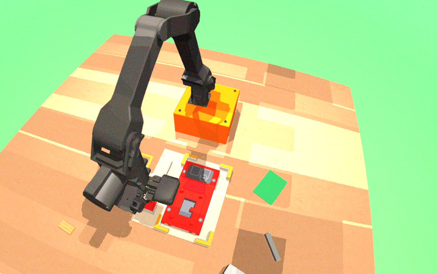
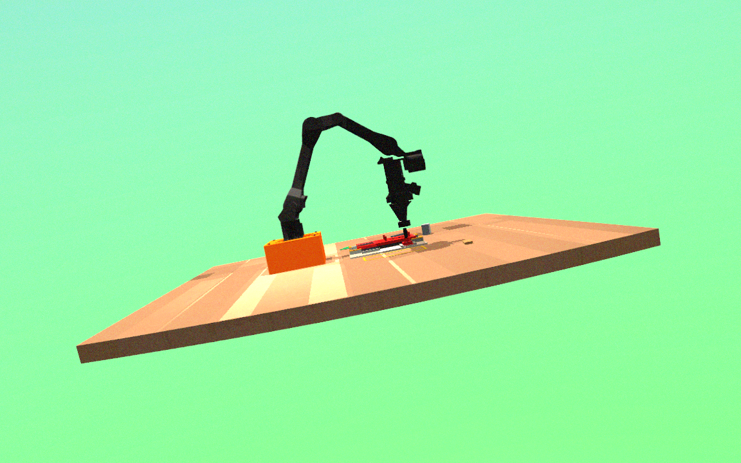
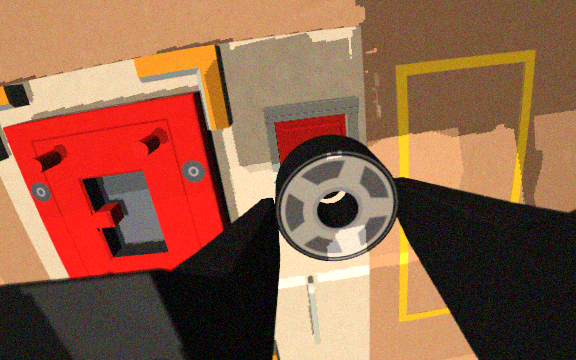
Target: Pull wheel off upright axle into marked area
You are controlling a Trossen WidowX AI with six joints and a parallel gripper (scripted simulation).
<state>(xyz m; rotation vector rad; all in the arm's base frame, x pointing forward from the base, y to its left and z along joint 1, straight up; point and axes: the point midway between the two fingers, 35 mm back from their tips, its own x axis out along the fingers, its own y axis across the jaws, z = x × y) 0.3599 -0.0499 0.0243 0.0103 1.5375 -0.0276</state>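
Note:
My gripper is shut on the wheel, a black tyre with a grey spoked hub. The wheel is held level above the upright axle, with a small gap between them in the exterior view. The black axle stands on a small red block in a grey holder. Through the hub hole the wrist view shows dark and a pale arc. The marked area is a yellow outline on the table, to the right of the wheel in the wrist view. In the top view the arm hides the wheel.
A red car-like body sits between yellow corner brackets on a white board. A thin rod lies on that board. A green tile, grey bar and wooden block lie around.

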